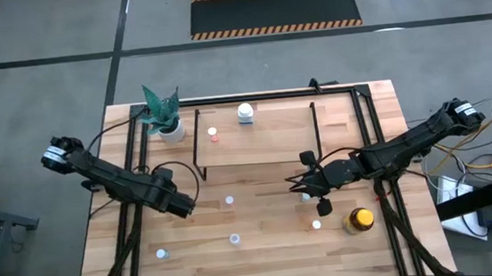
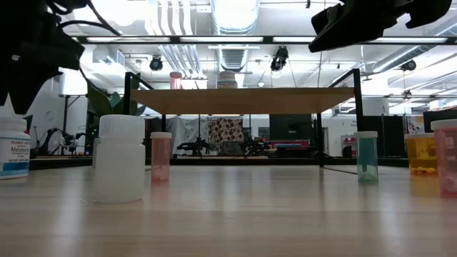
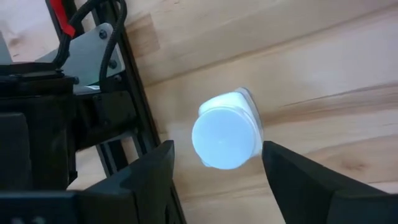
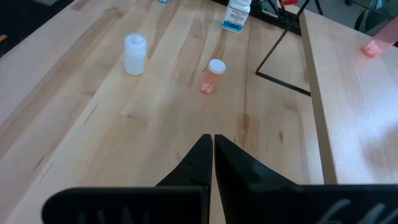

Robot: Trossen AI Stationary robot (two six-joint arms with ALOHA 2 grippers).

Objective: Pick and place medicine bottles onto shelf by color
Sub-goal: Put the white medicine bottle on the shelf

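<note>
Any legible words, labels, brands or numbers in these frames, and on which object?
"TRADER JOE'S" and "Melatonin": white label of the bottle at the low view's left edge; the smaller print beneath is too small to read.
The same white-and-blue label in the right wrist view: too blurred to read.
No other text is visible.

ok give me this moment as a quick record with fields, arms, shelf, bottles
left gripper: open, fingers either side of a white-capped bottle standing on the table, apart from it
right gripper: shut, empty, above the table in front of the shelf
on shelf: white bottle, small pink bottle
on table: amber yellow-capped bottle, several small bottles
other: potted plant at the shelf's left end
</note>
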